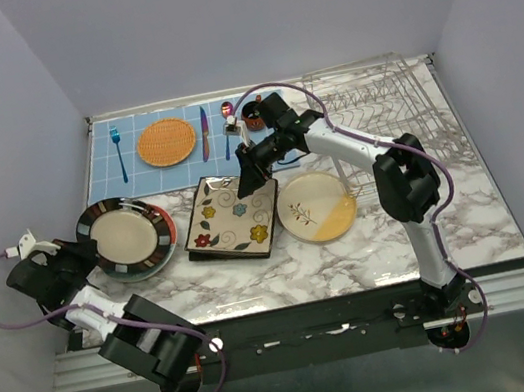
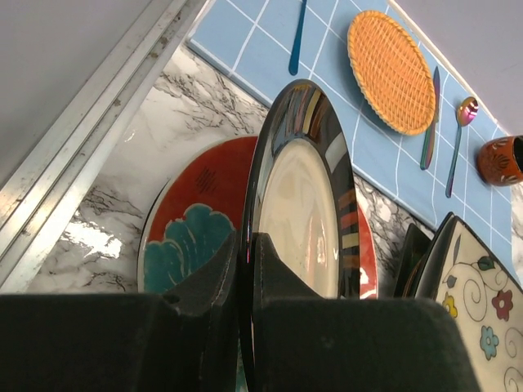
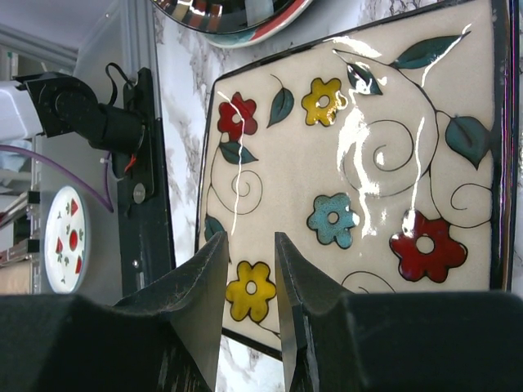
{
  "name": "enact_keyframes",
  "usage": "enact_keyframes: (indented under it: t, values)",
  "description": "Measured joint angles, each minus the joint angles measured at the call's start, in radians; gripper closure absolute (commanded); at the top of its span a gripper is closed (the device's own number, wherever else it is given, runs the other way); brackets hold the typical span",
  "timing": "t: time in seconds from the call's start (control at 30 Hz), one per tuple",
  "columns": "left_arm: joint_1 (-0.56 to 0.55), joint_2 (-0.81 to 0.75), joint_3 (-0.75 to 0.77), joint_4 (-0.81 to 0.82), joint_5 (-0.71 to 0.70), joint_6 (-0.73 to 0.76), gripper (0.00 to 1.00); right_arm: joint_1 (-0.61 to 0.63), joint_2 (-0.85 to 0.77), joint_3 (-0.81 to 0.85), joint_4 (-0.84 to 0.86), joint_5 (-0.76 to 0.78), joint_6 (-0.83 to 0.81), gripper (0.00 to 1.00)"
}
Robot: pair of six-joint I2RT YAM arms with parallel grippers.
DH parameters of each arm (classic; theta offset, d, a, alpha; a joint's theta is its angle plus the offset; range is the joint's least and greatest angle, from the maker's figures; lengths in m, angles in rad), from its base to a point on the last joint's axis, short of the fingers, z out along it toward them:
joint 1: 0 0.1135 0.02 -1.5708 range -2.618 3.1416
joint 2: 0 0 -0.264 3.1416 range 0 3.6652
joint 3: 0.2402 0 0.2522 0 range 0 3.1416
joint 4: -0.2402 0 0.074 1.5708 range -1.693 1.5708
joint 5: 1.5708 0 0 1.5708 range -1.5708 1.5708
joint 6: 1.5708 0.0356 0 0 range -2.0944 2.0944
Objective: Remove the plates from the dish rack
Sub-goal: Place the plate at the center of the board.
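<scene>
Marble-patterned tabletop [image 1: 354, 256] carries everything. At the left, the left gripper [image 2: 243, 245] has its fingers pinched on the rim of the stripe-rimmed round plate [image 2: 298, 212], which sits over a red plate with a teal motif [image 2: 192, 220]. In the middle, the right gripper [image 3: 249, 245] hangs over the flowered square plate [image 3: 368, 163], fingers slightly parted and clamping nothing. Just right of it lies a cream round plate [image 1: 317, 207]. The wire dish rack [image 1: 376, 95] stands in the far right corner.
</scene>
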Motion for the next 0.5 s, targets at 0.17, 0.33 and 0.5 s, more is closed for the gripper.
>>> enact_keyframes:
  t: [0.17,0.33,0.5]
  values:
    - [-0.001,0.032,-0.007,0.03,-0.001,-0.032,1.0,0.0,0.011,0.0,0.006,-0.002,0.007,0.63]
    - [-0.002,0.062,-0.054,0.12,0.0,-0.1,1.0,0.0,0.03,0.001,0.008,-0.002,0.008,0.63]
    - [-0.003,0.118,-0.077,0.18,0.013,-0.143,1.0,0.001,0.04,0.003,0.009,-0.002,0.009,0.63]
